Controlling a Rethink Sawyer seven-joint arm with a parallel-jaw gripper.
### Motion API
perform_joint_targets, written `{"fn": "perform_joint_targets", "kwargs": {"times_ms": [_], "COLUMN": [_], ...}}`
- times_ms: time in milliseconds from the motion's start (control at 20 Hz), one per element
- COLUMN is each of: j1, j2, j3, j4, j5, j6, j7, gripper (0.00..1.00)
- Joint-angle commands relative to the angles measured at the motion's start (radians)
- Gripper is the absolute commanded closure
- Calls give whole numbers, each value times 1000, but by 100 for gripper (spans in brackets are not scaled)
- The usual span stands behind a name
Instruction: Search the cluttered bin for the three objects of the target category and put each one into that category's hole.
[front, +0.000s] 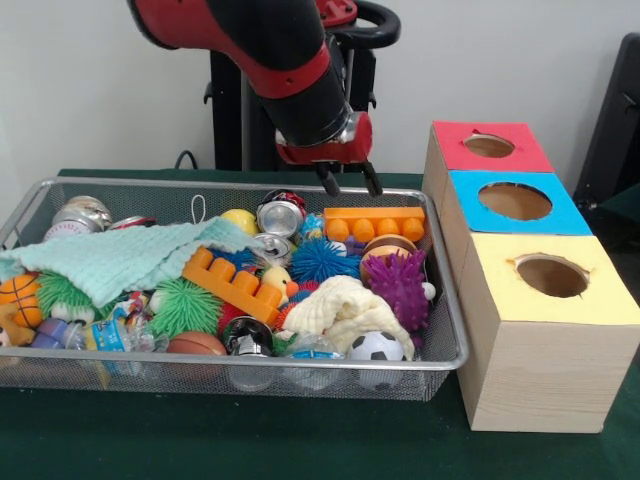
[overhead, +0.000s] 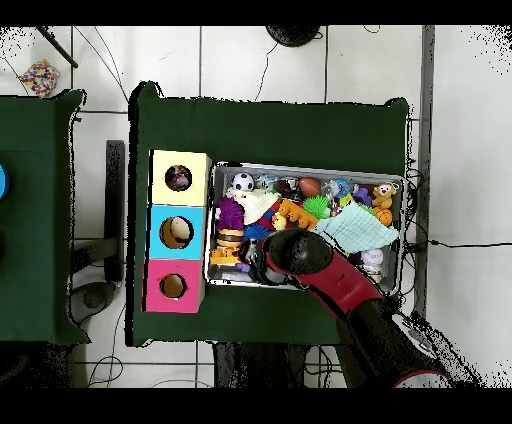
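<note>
The silver wire-mesh bin is full of toys; it also shows in the overhead view. A mint green cloth lies over its left half, and a cream cloth is bunched near the front right. No dotted white cloth shows in the bin. My gripper hangs open and empty just above the bin's far right end, over an orange brick. In the overhead view it shows left of my arm. The yellow-topped box's hole is to the right of the bin, and something dark shows inside the hole from overhead.
The blue-topped box and red-topped box stand behind the yellow one. Purple, blue and green spiky balls, a crushed can and a toy football fill the bin. A small dotted white item lies far off.
</note>
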Motion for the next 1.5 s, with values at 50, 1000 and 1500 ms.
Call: {"fn": "perform_joint_targets", "kwargs": {"times_ms": [50,1000,1500], "j1": [35,118,69], "j2": [52,45,44], "j3": [50,-88,-8], "j4": [-9,-154,-144], "j5": [37,-177,-273], "j6": [-97,-190,-221], "j7": [197,71,33], "gripper": [0,0,0]}}
